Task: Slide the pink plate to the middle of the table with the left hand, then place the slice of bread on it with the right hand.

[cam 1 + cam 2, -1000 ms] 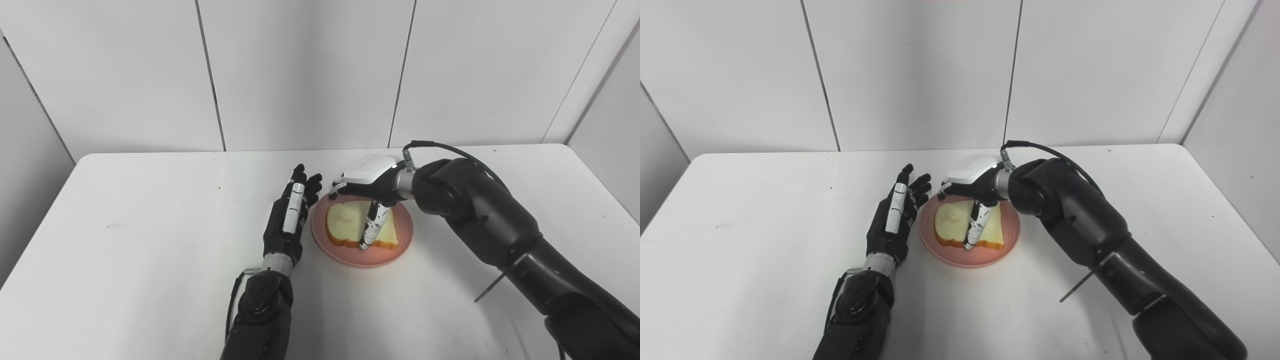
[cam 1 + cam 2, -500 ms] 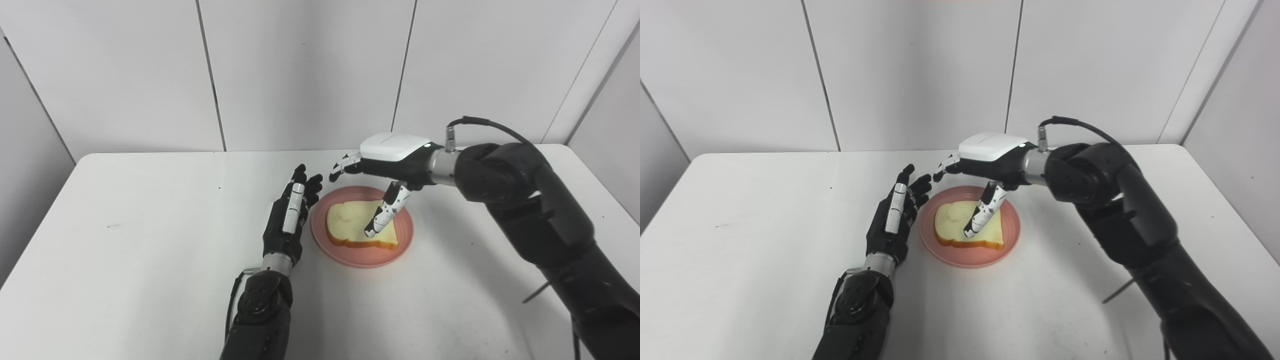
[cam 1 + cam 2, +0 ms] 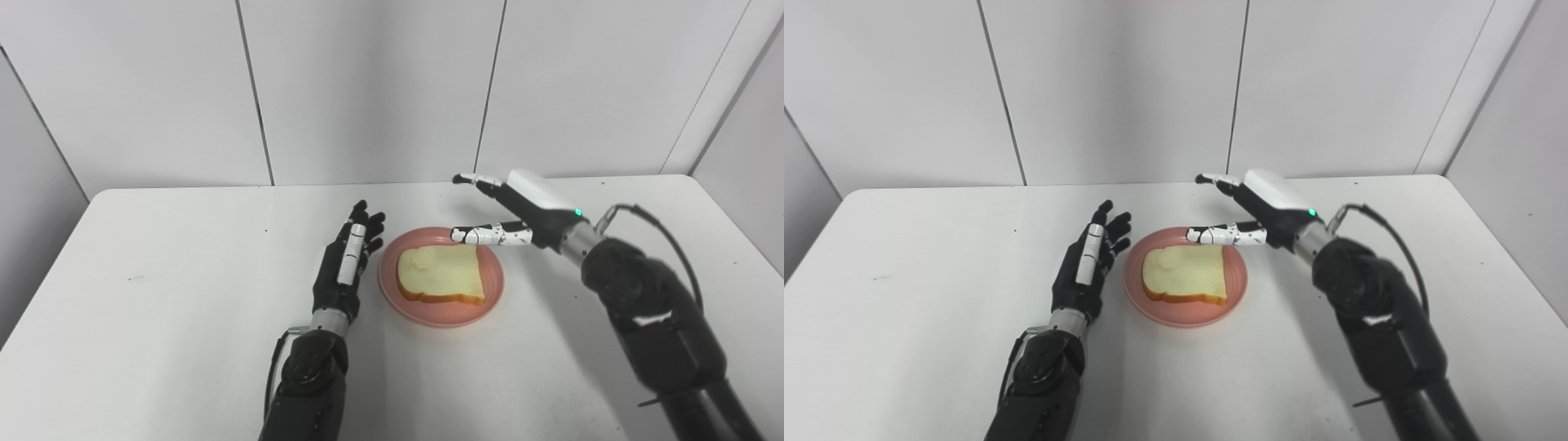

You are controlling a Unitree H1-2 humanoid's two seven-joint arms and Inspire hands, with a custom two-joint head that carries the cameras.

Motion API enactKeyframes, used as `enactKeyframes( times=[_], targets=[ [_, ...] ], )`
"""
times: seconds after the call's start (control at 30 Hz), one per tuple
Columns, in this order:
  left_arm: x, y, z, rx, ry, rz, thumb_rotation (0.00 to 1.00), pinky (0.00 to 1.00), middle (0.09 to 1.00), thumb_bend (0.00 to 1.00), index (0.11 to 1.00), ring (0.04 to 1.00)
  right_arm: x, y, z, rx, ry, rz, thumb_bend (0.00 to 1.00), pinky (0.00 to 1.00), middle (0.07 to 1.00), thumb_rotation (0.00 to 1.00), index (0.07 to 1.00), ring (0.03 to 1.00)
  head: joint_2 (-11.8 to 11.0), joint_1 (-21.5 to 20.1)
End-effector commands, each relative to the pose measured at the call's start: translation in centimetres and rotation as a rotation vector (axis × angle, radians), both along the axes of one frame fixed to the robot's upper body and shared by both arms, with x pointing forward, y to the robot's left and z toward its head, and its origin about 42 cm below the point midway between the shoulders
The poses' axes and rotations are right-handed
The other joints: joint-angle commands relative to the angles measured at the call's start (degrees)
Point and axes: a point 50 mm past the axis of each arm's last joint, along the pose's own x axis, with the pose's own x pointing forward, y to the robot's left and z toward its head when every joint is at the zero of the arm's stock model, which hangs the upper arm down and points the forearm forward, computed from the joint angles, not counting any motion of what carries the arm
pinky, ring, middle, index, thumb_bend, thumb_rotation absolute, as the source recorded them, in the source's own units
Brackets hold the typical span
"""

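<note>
With the bread [image 3: 441,275] lying flat on the plate [image 3: 441,312] near mid-table, the right hand [image 3: 520,208] hovers splayed and empty up and to its right; the left hand [image 3: 344,269] is held on edge, fingers apart, just beside the plate's left rim.

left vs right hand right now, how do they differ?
Both hands have a white back. The left hand lies low beside the plate; the right hand is raised at its far right rim. Both are open, off the bread.
</note>
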Motion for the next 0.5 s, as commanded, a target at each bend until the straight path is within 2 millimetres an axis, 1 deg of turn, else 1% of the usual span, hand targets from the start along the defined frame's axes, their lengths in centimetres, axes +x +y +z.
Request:
enactKeyframes(
  times=[0.0, 0.03, 0.07, 0.1, 0.13, 0.17, 0.2, 0.27, 0.3, 0.4, 0.47],
  targets=[
    [-1.0, 1.0, -2.7, 0.031, 0.125, 0.026, 0.82, 0.88, 0.830, 0.78, 0.899, 0.861, 0.4, 0.7, 0.8, 0.231, -0.064, -0.081, 0.84, 0.88, 0.914, 0.95, 0.890, 0.921, -0.09, -0.29],
    [-1.0, 1.0, -2.7, 0.030, 0.126, 0.026, 0.82, 0.89, 0.831, 0.78, 0.901, 0.863, 0.4, 0.8, 0.3, 0.288, -0.061, -0.104, 0.83, 0.90, 0.919, 0.96, 0.904, 0.931, -0.09, -0.29],
    [-1.0, 1.0, -2.7, 0.028, 0.127, 0.026, 0.82, 0.89, 0.831, 0.78, 0.902, 0.863, 0.2, 1.1, -0.3, 0.423, -0.053, -0.138, 0.83, 0.90, 0.920, 0.96, 0.908, 0.934, -0.15, -0.38],
    [-1.0, 1.0, -2.8, 0.027, 0.127, 0.026, 0.82, 0.89, 0.830, 0.77, 0.903, 0.870, 0.0, 1.2, -0.8, 0.510, -0.047, -0.160, 0.81, 0.93, 0.949, 0.95, 0.940, 0.957, -0.15, -0.38],
    [-1.1, 1.0, -2.8, 0.028, 0.127, 0.026, 0.82, 0.89, 0.830, 0.77, 0.904, 0.873, -0.1, 1.5, -1.4, 0.665, -0.048, -0.200, 0.81, 0.95, 0.967, 0.95, 0.958, 0.970, -0.20, -0.48],
    [-1.1, 1.0, -2.9, 0.030, 0.127, 0.025, 0.82, 0.89, 0.832, 0.77, 0.904, 0.875, -0.2, 1.7, -1.9, 0.769, -0.047, -0.230, 0.81, 0.97, 0.979, 0.94, 0.969, 0.978, -0.20, -0.48],
    [-1.1, 1.0, -3.0, 0.033, 0.126, 0.024, 0.83, 0.89, 0.835, 0.77, 0.905, 0.876, -0.3, 1.8, -2.4, 0.819, -0.066, -0.261, 0.81, 0.99, 0.992, 0.95, 0.980, 0.984, -0.36, -0.60],
    [-1.2, 0.9, -3.0, 0.031, 0.125, 0.023, 0.83, 0.88, 0.838, 0.77, 0.907, 0.877, -0.7, 1.8, -3.8, 0.867, -0.109, -0.295, 0.80, 0.99, 0.998, 0.97, 0.990, 0.987, -0.35, -0.57],
    [-1.2, 0.9, -3.0, 0.029, 0.125, 0.024, 0.83, 0.88, 0.836, 0.78, 0.905, 0.877, -0.8, 1.7, -4.5, 0.893, -0.119, -0.298, 0.81, 1.00, 0.997, 0.96, 0.994, 0.993, -0.34, -0.47],
    [-1.2, 0.9, -2.9, 0.023, 0.125, 0.026, 0.82, 0.89, 0.833, 0.77, 0.905, 0.878, -0.9, 1.6, -5.7, 0.968, -0.121, -0.292, 0.82, 1.00, 1.000, 0.97, 0.993, 0.988, -0.34, -0.47],
    [-1.2, 0.9, -2.9, 0.028, 0.123, 0.027, 0.83, 0.88, 0.830, 0.77, 0.905, 0.872, -1.1, 1.4, -6.4, 1.039, -0.080, -0.304, 0.83, 0.99, 0.998, 0.98, 0.980, 0.987, -0.34, -0.47]
  ],
)
